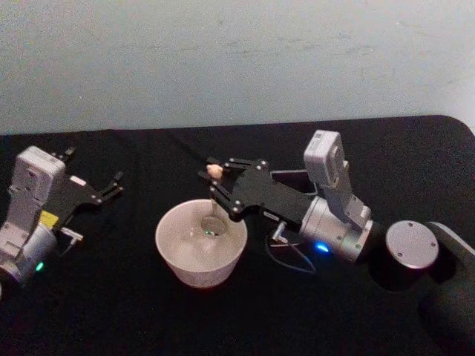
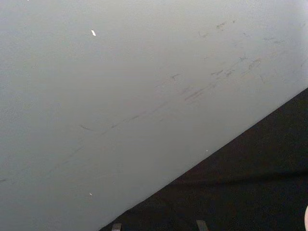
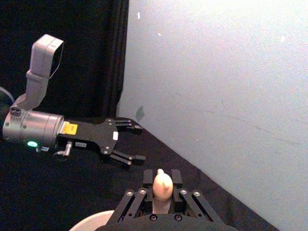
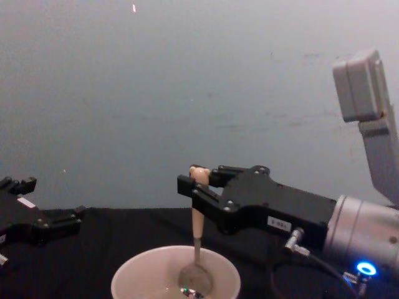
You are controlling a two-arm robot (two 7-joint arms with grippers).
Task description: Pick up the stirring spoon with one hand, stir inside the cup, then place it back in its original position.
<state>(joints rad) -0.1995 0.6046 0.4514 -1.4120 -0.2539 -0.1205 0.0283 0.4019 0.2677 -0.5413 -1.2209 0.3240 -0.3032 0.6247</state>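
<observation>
Chest view: right gripper (image 4: 194, 185) pinches the stirring spoon (image 4: 197, 227), bowl inside the cup (image 4: 149, 268), mid-stir I'd say; next, lift it clear; left gripper (image 1: 116, 185) idles agape left of the cup.

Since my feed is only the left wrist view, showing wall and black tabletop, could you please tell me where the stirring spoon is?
Observer: The slim, beige-handled, bear-topped stirring spoon is clamped near its top in the right tool, held nearly upright.
Operator: Thank you. Is it in the cup?
Observer: Yes, its shiny metal bowl hangs inside the wide cream-white round cup, below the rim.
Operator: And my left tool, please?
Observer: The left tool is open and holds nothing, off to the cup's left and apart from it.
</observation>
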